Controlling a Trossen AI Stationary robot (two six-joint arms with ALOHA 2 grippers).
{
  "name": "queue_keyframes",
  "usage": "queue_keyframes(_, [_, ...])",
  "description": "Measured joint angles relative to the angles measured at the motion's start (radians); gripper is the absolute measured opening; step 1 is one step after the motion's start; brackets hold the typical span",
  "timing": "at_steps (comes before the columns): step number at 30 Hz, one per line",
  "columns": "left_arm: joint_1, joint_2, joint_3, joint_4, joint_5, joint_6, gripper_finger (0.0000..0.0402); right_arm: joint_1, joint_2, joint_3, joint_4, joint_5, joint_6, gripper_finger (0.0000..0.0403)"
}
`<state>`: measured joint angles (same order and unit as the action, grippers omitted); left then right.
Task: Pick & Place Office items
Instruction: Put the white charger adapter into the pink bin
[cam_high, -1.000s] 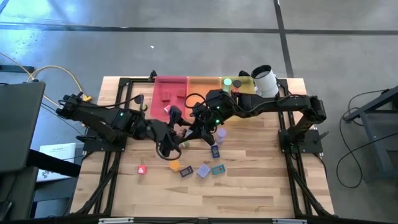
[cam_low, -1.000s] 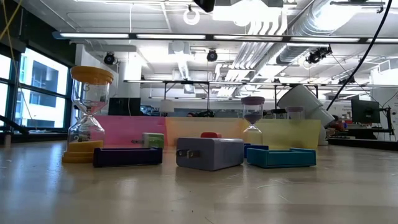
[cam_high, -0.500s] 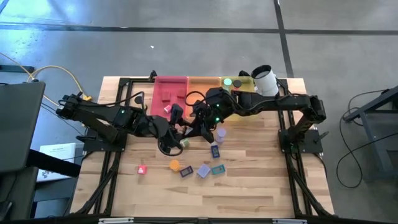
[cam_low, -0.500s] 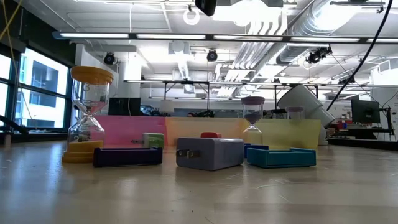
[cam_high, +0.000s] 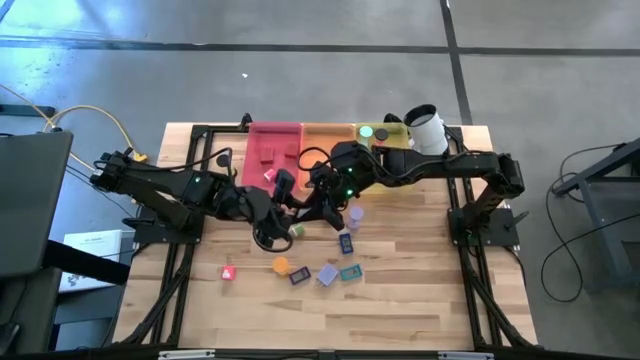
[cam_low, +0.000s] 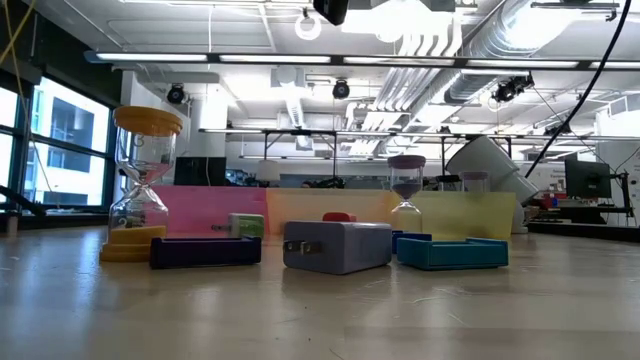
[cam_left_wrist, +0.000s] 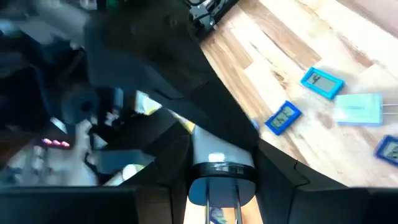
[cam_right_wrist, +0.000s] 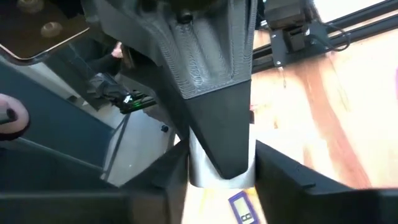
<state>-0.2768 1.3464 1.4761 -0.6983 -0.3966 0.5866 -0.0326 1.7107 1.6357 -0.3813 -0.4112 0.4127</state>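
Note:
Small office items lie on the near half of the table: a red block (cam_high: 228, 272), an orange roll (cam_high: 281, 266), a dark flat rectangle (cam_high: 299, 277), a lavender block (cam_high: 327, 274), a teal rectangle (cam_high: 349, 271), a blue rectangle (cam_high: 346, 242), a lavender roll (cam_high: 355, 213) and a green piece (cam_high: 297, 231). My left gripper (cam_high: 268, 225) is over mid-table with a white plug (cam_high: 268, 238) at its end. My right gripper (cam_high: 312, 208) is close beside it, toward the table's right. My left gripper is shut on the white plug. The ring seen from above, just on the near side of the gripper's end, is my left arm's own cable. The gripper has the plug, not the ring. Neither the plug nor the gripper shows at table height in the low view.
Pink (cam_high: 272, 150), orange (cam_high: 325, 140) and yellow (cam_high: 390, 135) trays stand side by side at the far edge, with a white cup (cam_high: 425, 128) at the far right. The two arms nearly touch at mid-table. Bare wood lies at the near left and the near right.
My left gripper has closed on the white plug, and has stayed where it was. The items on the table have stayed where they were.

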Motion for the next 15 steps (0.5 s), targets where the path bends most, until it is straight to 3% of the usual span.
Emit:
queue_keyframes(4, [0.000,0.000,0.000,-0.033,-0.002,-0.054,0.0127,-0.001,0.000,0.000,-0.007,0.080,-0.001,0.0240])
queue_keyframes(8, [-0.008,0.000,0.000,-0.078,-0.032,-0.145,0.0127,-0.019,0.000,0.000,-0.043,0.084,-0.020,0.0302])
queue_keyframes(15, [-0.046,-0.001,0.000,-0.165,-0.141,-0.370,0.0127,-0.085,0.000,0.000,-0.245,0.018,-0.012,0.0357])
